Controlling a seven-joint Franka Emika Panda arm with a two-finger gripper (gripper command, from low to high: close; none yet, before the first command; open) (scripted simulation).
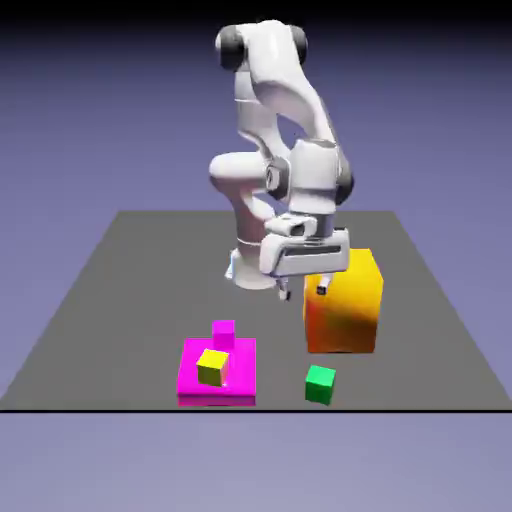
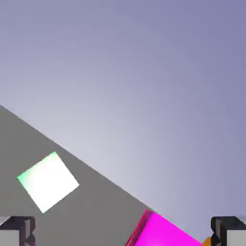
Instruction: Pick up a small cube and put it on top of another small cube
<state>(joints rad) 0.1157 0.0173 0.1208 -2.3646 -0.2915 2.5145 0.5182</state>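
Three small cubes: one green (image 1: 320,385), one yellow (image 1: 212,367), one magenta (image 1: 224,334). One big orange-yellow block (image 1: 342,303). One flat magenta slab (image 1: 218,387). One arm (image 1: 258,130), one pincer (image 1: 304,290) with two fingertips.

Green cube: on the surface (image 1: 130,310), near its front edge, to the exterior view's right of the slab and well apart from it; just in front of the big block, toward the camera. Yellow cube: on top of the slab. Magenta cube: at the slab's far edge; can't tell if on it or behind it.

Pincer: fingertips apart, nothing between them, up above the surface. In the exterior view the pincer overlaps the big block's upper left; can't tell if touching. Big block stands tall right beside the green cube's far side, the bulkiest thing around there.

Hand view: green cube shows at lower left, top washed out white; slab corner at bottom, bit of orange by the right fingertip. Plain blue-violet backdrop (image 2: 144,86) and grey surface fill the rest.
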